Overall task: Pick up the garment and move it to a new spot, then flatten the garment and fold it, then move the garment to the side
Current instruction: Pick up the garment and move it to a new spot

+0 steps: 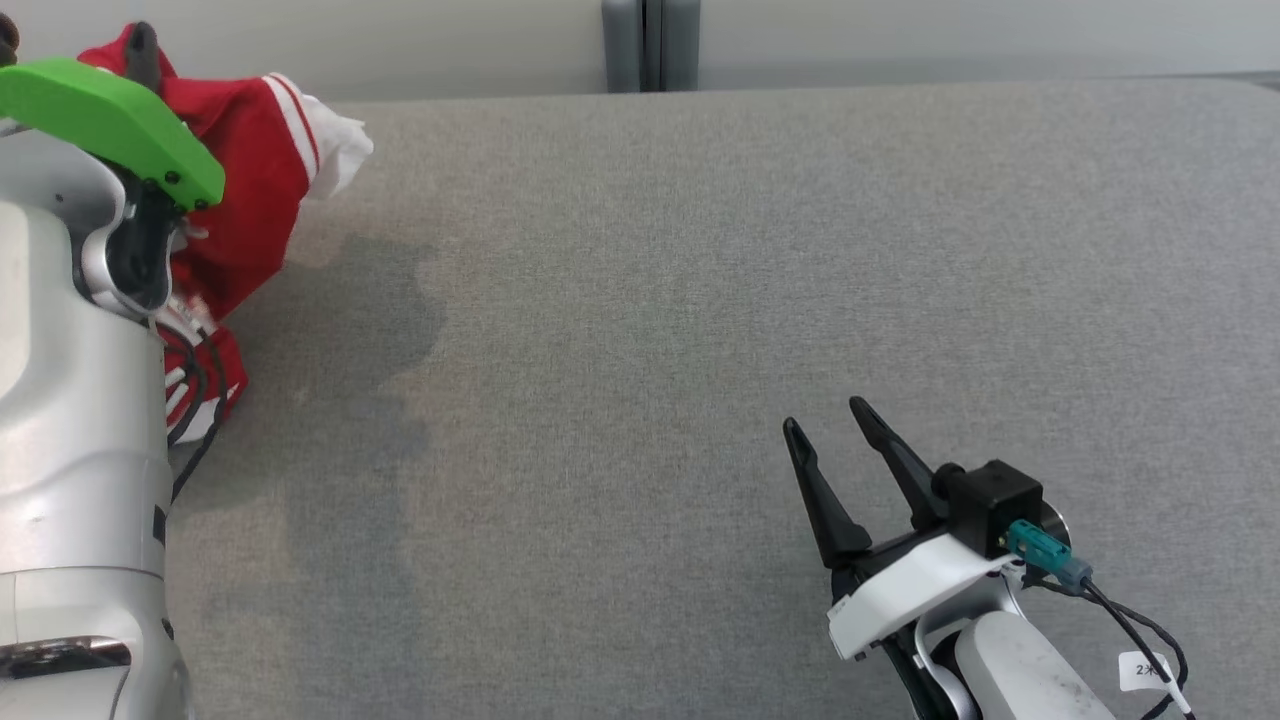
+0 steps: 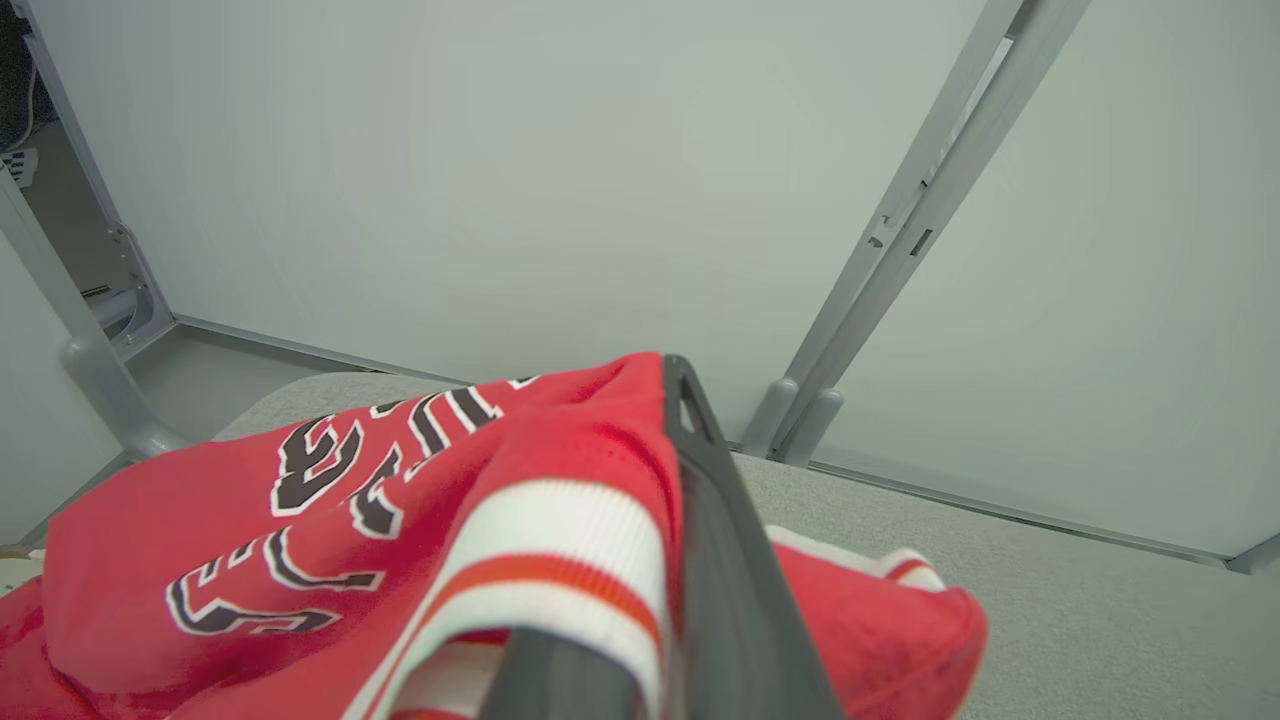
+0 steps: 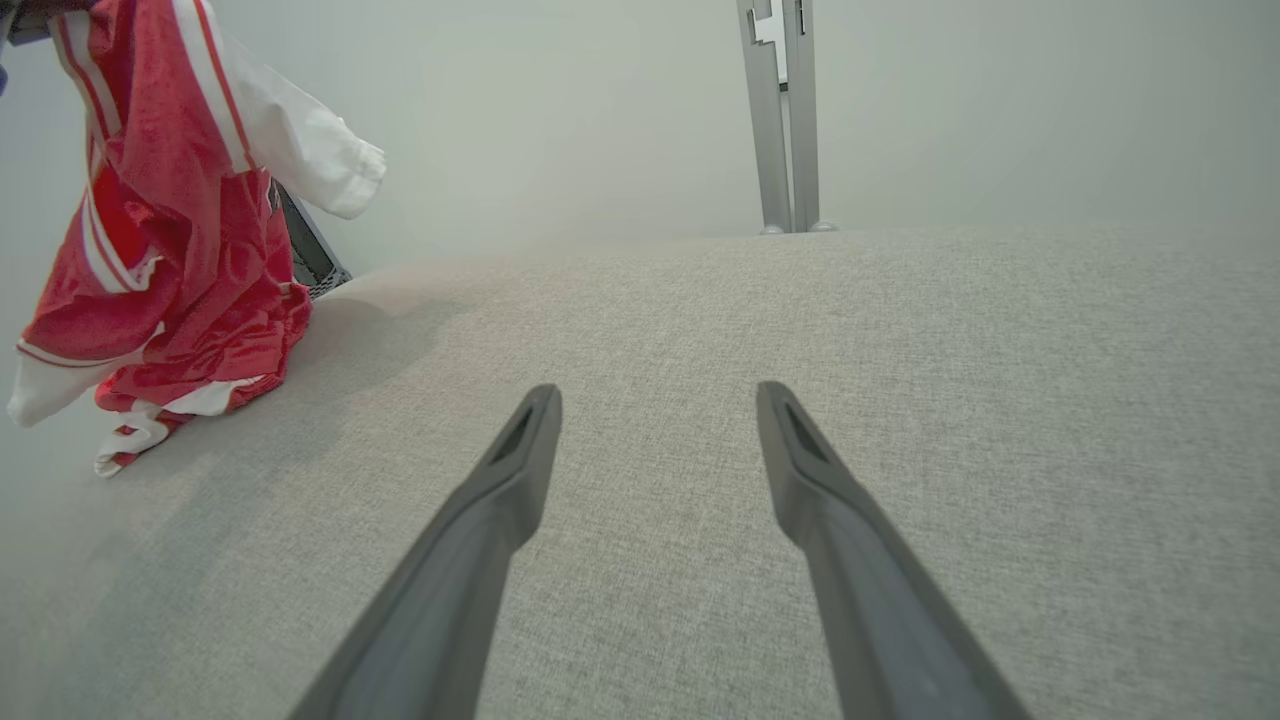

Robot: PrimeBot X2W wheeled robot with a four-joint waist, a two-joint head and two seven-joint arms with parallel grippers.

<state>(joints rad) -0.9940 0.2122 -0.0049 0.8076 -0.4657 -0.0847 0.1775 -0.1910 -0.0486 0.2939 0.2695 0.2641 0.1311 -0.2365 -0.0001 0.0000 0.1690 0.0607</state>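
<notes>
**A:** What was the left gripper [image 2: 670,395] doing?

**B:** It was clamped on a fold of the red jersey [image 2: 300,560], with the white-striped trim pressed against its dark finger.

**A:** And where was the jersey?

**B:** It hung bunched from that grip above the far left corner of the grey table [image 1: 700,300], and its lowest folds touched the tabletop there.

**A:** And the right gripper [image 3: 660,400]?

**B:** Its fingers were spread and held nothing. It sat low over the table's near right part, well apart from the jersey.

Bright even light; garment [image 1: 250,170] casts soft, perhaps blurred shadow.
</notes>
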